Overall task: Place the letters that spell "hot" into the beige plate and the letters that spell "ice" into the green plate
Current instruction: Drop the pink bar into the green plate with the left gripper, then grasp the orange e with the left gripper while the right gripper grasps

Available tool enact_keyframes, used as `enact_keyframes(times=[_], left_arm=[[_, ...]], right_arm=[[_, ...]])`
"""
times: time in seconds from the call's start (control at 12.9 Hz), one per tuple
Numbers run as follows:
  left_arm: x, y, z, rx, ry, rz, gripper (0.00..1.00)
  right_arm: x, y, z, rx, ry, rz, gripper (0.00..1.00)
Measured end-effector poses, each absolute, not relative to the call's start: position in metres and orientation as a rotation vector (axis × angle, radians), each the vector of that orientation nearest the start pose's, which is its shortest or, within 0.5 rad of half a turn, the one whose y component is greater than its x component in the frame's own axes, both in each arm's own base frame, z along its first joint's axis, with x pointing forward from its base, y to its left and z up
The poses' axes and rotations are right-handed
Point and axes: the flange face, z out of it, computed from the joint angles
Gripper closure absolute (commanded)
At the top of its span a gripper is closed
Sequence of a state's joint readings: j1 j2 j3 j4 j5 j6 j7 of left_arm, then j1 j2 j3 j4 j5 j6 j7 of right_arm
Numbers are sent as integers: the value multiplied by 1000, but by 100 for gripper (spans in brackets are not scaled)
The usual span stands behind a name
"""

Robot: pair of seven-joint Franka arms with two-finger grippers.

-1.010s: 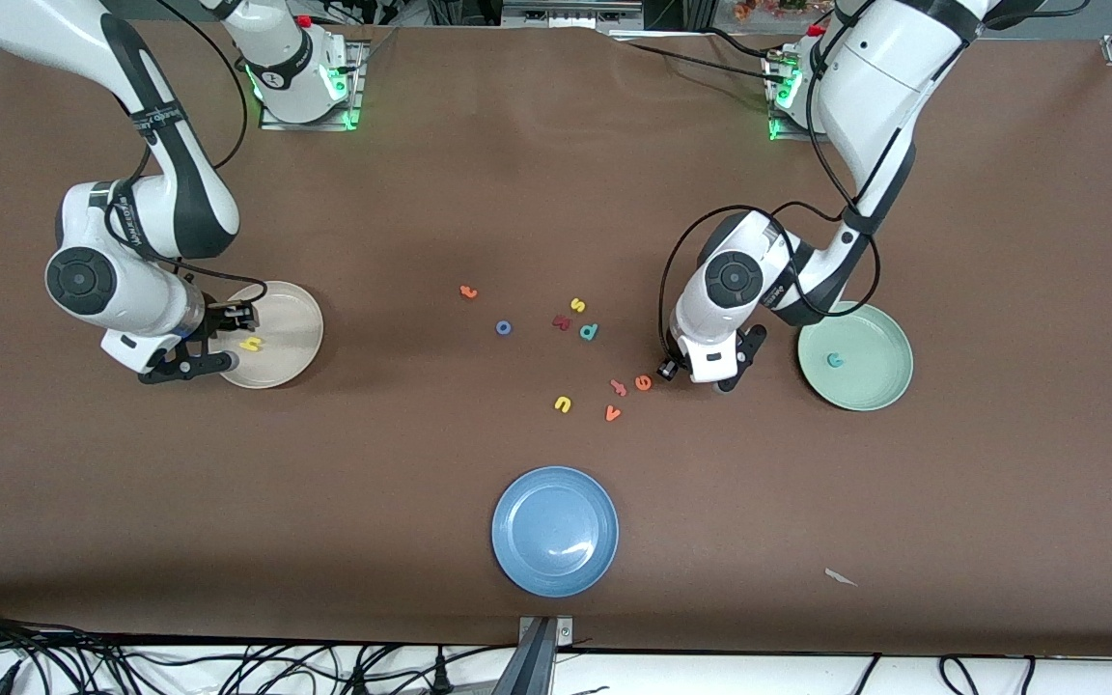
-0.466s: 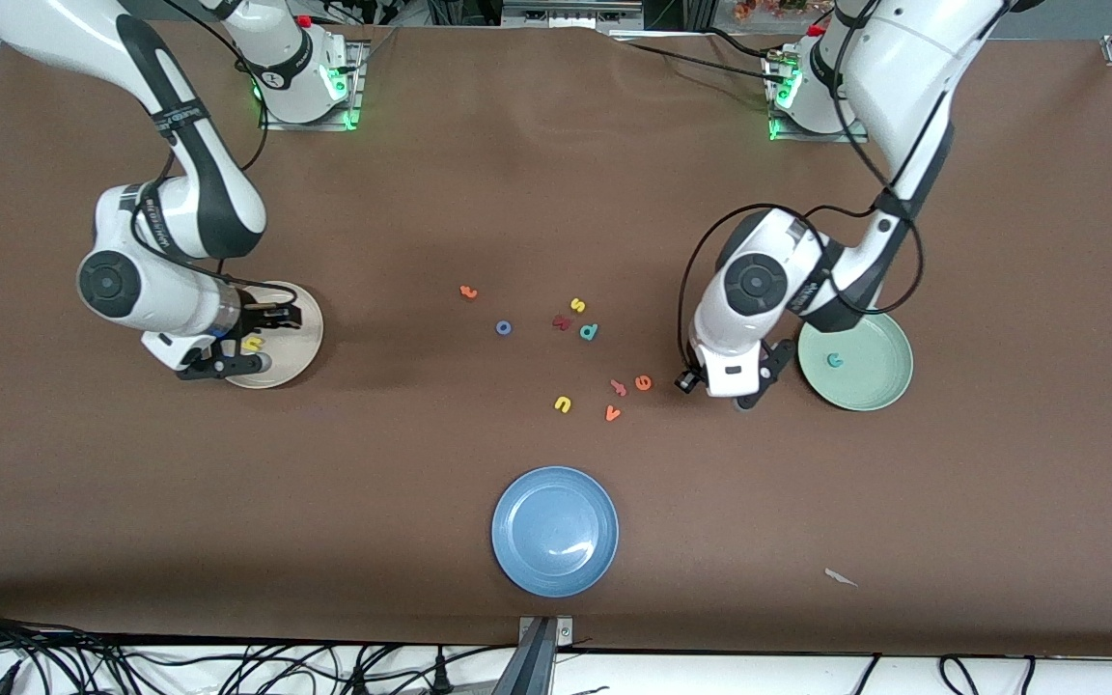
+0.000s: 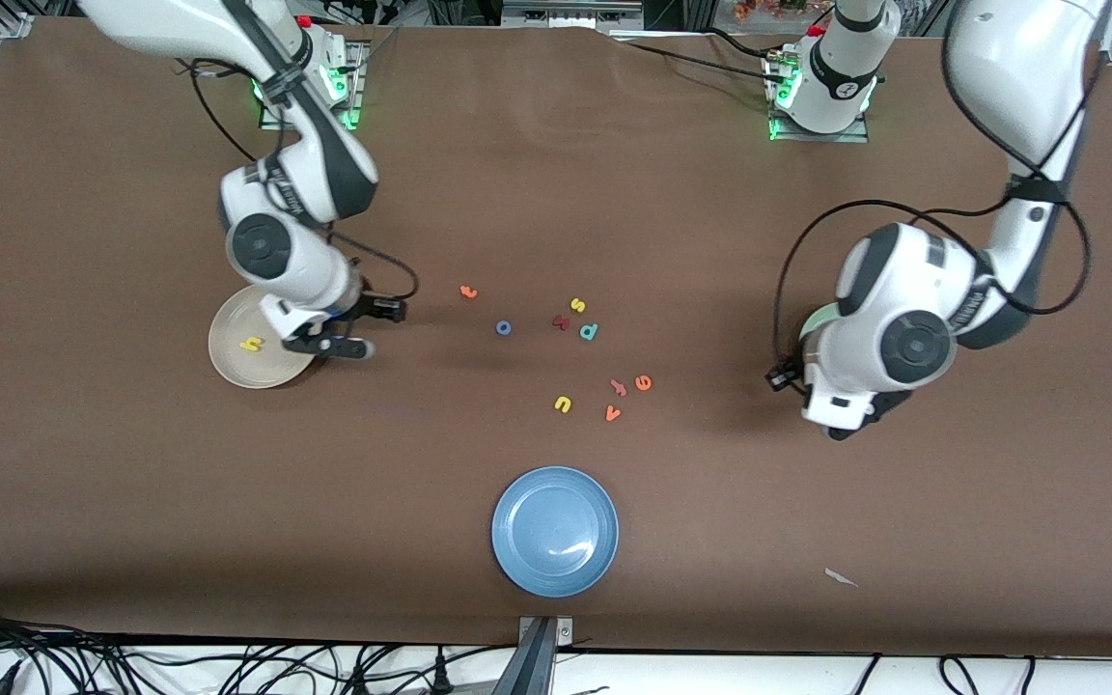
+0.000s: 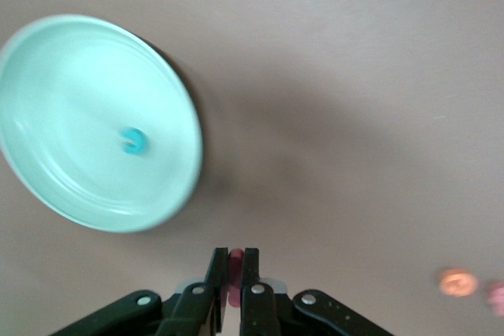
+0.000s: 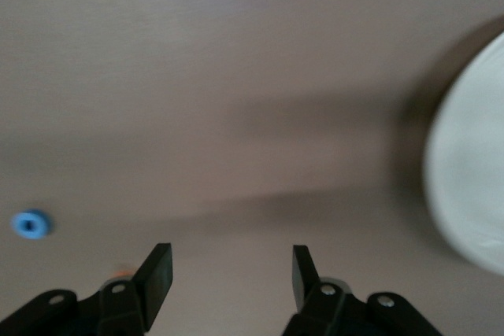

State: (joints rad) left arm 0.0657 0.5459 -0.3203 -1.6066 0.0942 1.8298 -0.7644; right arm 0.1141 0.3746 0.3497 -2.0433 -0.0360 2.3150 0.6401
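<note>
1 yellow h (image 3: 249, 344) in beige plate (image 3: 228, 362); 1 teal c (image 4: 133, 141) in green plate (image 4: 47, 76).

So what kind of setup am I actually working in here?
Most likely a robotics lab bench rather than a home or kitchen: two robot arms bolted at the edge of a table covered in brown sheet, loose cables along its front edge, and small foam letters scattered mid-table among plates.

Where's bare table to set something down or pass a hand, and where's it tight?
Bare table lies between the beige plate and the blue o, where the open right gripper hangs, and on both sides of the blue plate. It is crowded in the letter cluster from the orange t to the orange v.
</note>
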Motion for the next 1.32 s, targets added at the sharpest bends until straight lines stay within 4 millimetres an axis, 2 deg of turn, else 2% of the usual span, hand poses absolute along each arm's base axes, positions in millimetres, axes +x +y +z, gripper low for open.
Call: enact_keyframes(times=[0.16,0.39,0.54,0.7,0.78,0.85,0.93,1.17,1.32], left_arm=[[639,-87,297,-2995,-563,532,100],[635,-36,270,-3042,-364,628,100],[630,-13,238,-3022,-300,690,100],[627,-5,213,-2998,-263,722,99],[625,-1,205,-2993,-240,738,88],[624,3,199,-2998,-220,754,56],[624,8,196,-3004,-207,763,1],[628,12,203,-3027,-190,746,0],[637,-10,225,-3067,-157,691,0]], right_arm=[[512,295,259,-3061,363,156,25],[498,328,249,-3019,460,122,25],[488,342,236,-3001,485,122,25],[478,350,220,-2995,478,130,25],[473,351,213,-2992,473,130,26],[467,349,205,-2993,467,129,26],[461,347,198,-2993,458,123,26],[448,341,184,-2997,444,121,27],[445,341,183,-2998,438,119,28]])
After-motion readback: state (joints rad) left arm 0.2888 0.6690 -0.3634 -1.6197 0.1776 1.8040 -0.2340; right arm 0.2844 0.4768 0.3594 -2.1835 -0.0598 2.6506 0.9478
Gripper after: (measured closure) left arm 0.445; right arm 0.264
